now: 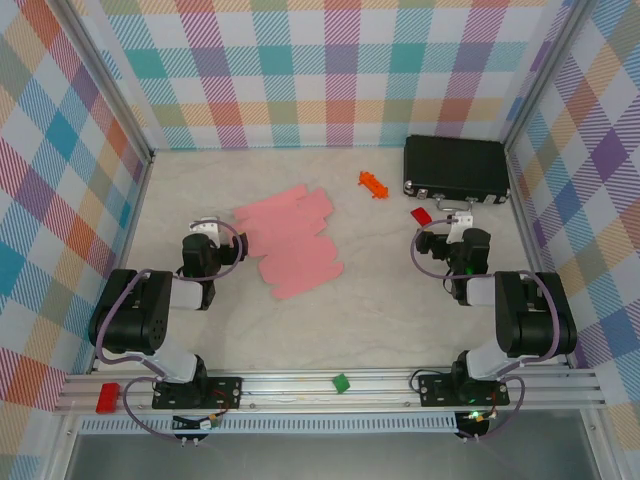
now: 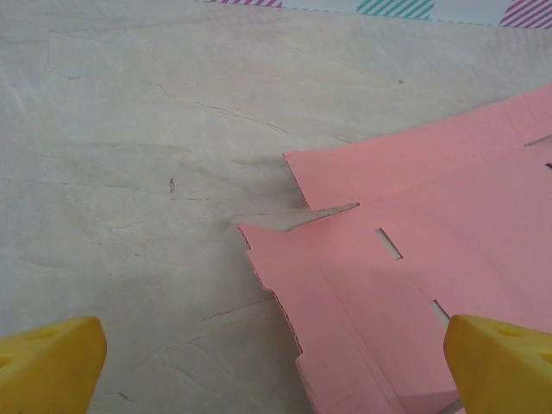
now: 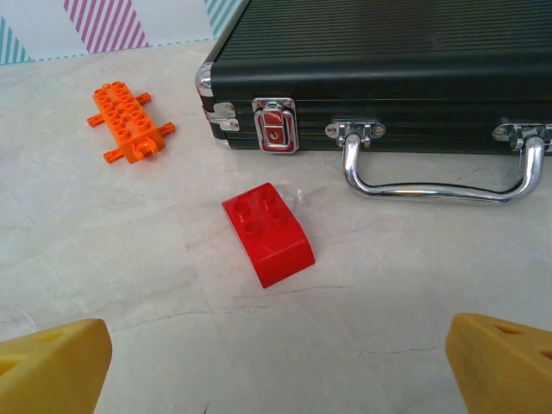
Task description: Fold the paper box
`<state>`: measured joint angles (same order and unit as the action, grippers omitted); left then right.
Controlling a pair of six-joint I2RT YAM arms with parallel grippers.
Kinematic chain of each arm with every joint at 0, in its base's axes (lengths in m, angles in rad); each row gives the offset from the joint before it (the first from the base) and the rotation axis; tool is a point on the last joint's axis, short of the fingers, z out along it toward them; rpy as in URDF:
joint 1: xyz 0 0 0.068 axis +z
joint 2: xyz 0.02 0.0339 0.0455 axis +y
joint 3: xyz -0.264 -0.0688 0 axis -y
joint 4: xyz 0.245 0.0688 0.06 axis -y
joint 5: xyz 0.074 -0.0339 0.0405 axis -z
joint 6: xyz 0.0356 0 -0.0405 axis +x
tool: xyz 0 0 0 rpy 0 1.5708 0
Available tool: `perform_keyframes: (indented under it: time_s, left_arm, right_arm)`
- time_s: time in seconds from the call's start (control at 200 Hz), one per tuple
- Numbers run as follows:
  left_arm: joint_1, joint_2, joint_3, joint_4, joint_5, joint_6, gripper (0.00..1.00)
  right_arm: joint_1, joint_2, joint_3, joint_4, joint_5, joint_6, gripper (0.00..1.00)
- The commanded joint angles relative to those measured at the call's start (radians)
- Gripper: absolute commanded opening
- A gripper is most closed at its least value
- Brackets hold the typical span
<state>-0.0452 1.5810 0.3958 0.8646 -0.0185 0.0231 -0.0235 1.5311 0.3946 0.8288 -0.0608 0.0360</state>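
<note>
A pale, creased table (image 1: 380, 300) sits inside plaid walls (image 1: 340, 70). Left of centre the paper box (image 1: 290, 240) lies flat and unfolded, just beside the left gripper (image 1: 205, 232). The left wrist view brings out its slots and notched edge. The right wrist view gives an orange piece (image 3: 129, 125), a red brick (image 3: 267, 233) and the latched black case (image 3: 388, 52). The left gripper and the right gripper (image 1: 455, 228) both stand wide apart, holding nothing
</note>
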Motion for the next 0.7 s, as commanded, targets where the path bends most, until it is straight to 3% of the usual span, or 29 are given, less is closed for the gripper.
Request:
perform_keyframes:
  time_s: [0.0, 0.695]
  left_arm:
    - [0.000, 0.004, 0.017, 0.005, 0.006, 0.011, 1.00]
    - [0.000, 0.005, 0.017, 0.004, 0.006, 0.011, 1.00]
  right_arm:
    - [0.008, 0.006, 0.016, 0.006, -0.008, -0.016, 0.99]
    - [0.010, 0.009, 0.021, -0.002, -0.024, -0.024, 0.99]
